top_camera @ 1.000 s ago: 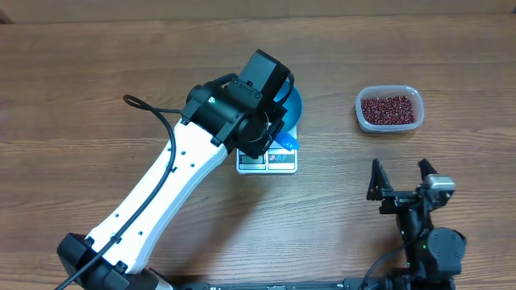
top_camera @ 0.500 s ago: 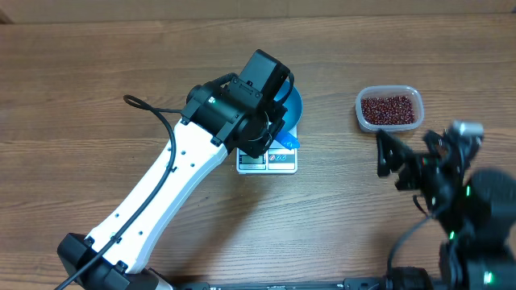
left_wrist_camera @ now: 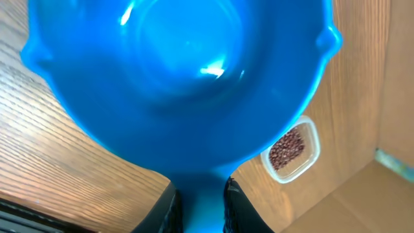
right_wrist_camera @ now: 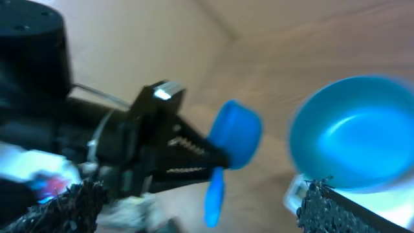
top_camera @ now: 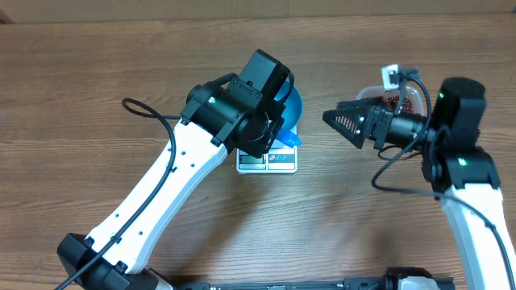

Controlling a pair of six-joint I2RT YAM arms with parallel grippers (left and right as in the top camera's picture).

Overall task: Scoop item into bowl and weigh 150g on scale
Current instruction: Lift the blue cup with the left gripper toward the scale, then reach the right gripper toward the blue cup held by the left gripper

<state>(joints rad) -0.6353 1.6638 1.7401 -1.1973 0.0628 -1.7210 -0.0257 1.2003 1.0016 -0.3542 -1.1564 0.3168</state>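
Note:
The blue bowl (top_camera: pixel 293 108) sits on the white scale (top_camera: pixel 268 162), mostly hidden under my left arm in the overhead view. From the right wrist view the bowl (right_wrist_camera: pixel 354 134) looks bare inside, though that view is blurred. My left gripper (left_wrist_camera: pixel 200 189) is shut on the handle of a small blue scoop (left_wrist_camera: pixel 174 71), which it holds above the bowl; the scoop looks to carry nothing. The red-brown beans (left_wrist_camera: pixel 286 147) lie in a clear tub (top_camera: pixel 397 96). My right gripper (top_camera: pixel 335 119) stands open to the left of the tub, pointing left at the scale, with nothing between its fingers (right_wrist_camera: pixel 323 204).
My right arm covers most of the tub from above. A black cable (top_camera: pixel 149 111) loops off my left arm onto the wooden table (top_camera: pixel 97 80). A cardboard wall stands behind the table in the left wrist view.
My right arm has lifted from the table's front edge and swung up and left to the tub, now pointing at the scale. The left arm and scoop have not moved.

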